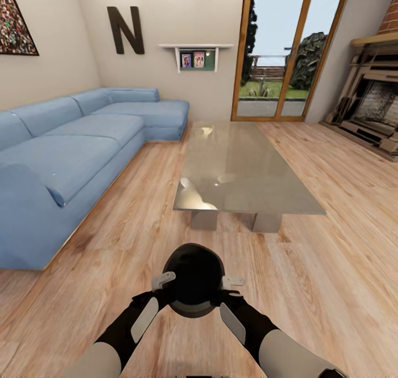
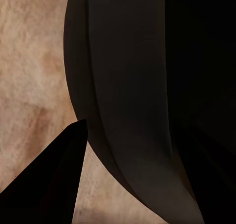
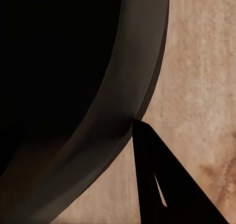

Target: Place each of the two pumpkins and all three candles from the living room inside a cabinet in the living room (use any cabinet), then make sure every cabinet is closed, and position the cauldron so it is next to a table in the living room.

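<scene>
Black and matte, the cauldron (image 1: 193,281) sits dead centre between the two arms, round-bellied, its dark mouth turned toward the camera and a paler grey band curving along its lower edge. From the head view it reads almost as a ball, so no long axis stands out; which way the opening tilts exactly is hard to judge. It is up in front of the robot, above the wooden floor (image 1: 309,289), near the short end of the coffee table but clearly apart from it.

Left gripper (image 1: 164,281) is on the cauldron's left flank, right gripper (image 1: 232,283) on its right flank, pale fingers pressed against the rim on either side. Both are clamped onto the pot: in the left wrist view the cauldron (image 2: 132,101) looms huge and dark with one black finger (image 2: 54,184) showing beside it, and in the right wrist view the rolled rim (image 3: 123,111) meets a finger (image 3: 162,184) right at its tip. The second finger of each gripper is lost in the blackness.

Beyond, the glossy grey-green coffee table runs lengthwise away from the robot on blocky grey supports, reflecting the ceiling light. A blue sofa (image 1: 72,157) lines the left wall, a big letter N (image 1: 126,30) hangs above it, and a small shelf (image 1: 196,54) holds photos. Glass doors (image 1: 276,52) open to a garden; a stone-coloured fireplace (image 1: 370,107) is cut off at the right edge.
</scene>
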